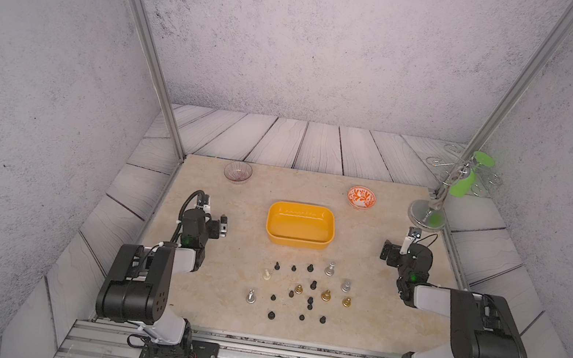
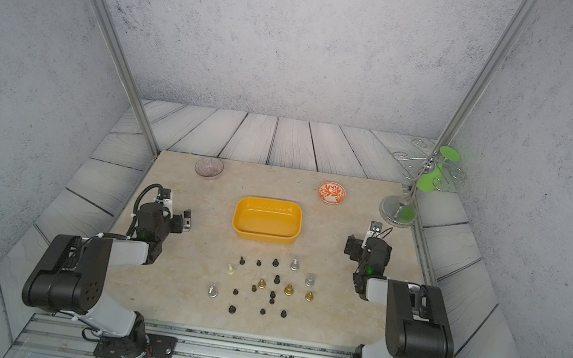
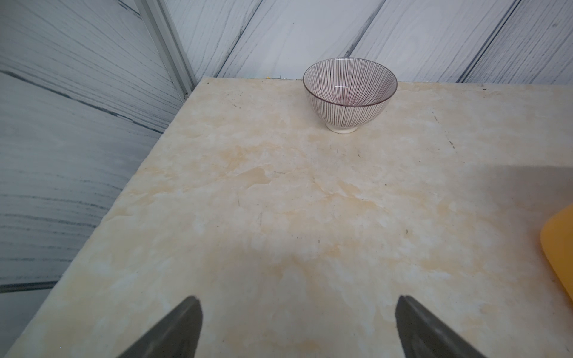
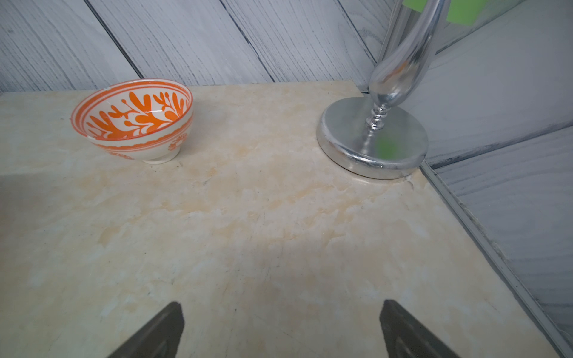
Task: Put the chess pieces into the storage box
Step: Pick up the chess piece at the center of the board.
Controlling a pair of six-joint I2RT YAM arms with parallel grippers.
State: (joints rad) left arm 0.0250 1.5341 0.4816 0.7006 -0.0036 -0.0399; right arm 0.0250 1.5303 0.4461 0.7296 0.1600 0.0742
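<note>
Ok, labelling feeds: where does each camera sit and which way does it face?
Both top views: high above the bases, looking down at left arm, right arm, chess pieces, storage box.
Left wrist: on left arm, facing striped bowl; open jaws show.
Right wrist: on right arm, facing orange-patterned bowl, silver stand; open jaws show.
Shared: both bowls also appear in both top views.

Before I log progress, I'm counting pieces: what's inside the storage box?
The storage box shows only its bare yellow floor; the chess pieces sit outside. Its near wall hides a thin strip.

Bare table (image 1: 241,215) either side of storage box (image 1: 296,243)
</note>
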